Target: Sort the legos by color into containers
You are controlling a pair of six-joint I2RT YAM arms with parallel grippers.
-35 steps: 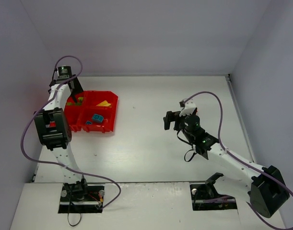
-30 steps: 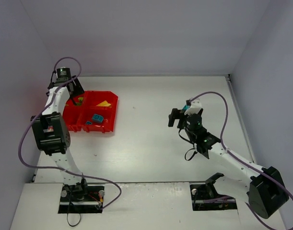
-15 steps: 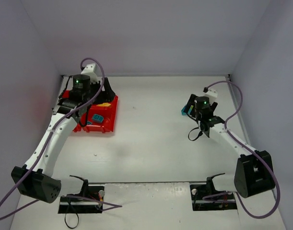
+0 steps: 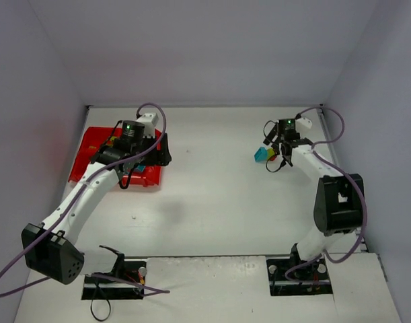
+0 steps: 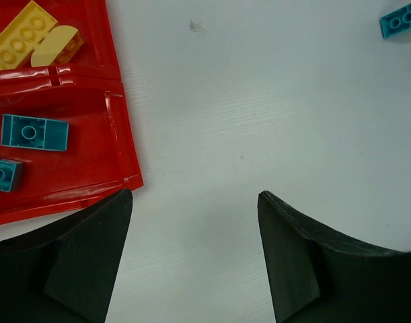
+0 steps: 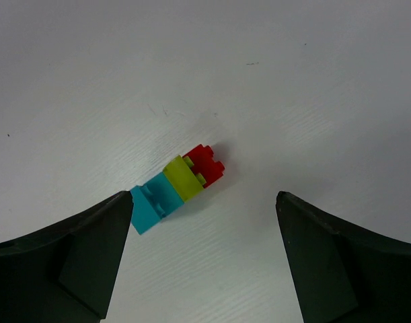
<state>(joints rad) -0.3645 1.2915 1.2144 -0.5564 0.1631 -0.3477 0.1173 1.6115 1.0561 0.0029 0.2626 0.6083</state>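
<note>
White tabletop [image 4: 212,202], boxed in by pale walls, is seen from above. At its left side a shallow glossy red plastic tray [image 4: 83,158] with four compartments is set, partly hidden by the left arm. Flat yellow bricks [image 5: 20,44] are seen in one compartment and two teal bricks [image 5: 33,131] in the neighbouring one. The other two compartments cannot be read.

The left gripper [image 5: 193,202] is held released, nothing between its fingers, over bare table just beside the tray's corner. The right gripper [image 6: 204,198] is likewise spread wide and empty. It is hung at the far right of the table, well apart from the tray, over a joined row of three small studded plastic bricks [image 6: 179,183].

The row is laid on its side on the table: teal piece [image 6: 151,205], lime piece [image 6: 183,178], red piece [image 6: 206,165]. In the right wrist view its long axis is run diagonally, teal end to lower left and red end to upper right. The studs appear to be pointed along that axis, toward the red end.

The step in hand is judged to be pick-up of this mixed row by the right arm; no grasp is made yet. A wrist turn is called for so the fingers close across the row's short width, followed by descent and closure. Because three colours are locked together, the row would have to be pulled apart before any drop, probably with the left gripper's help.
</note>
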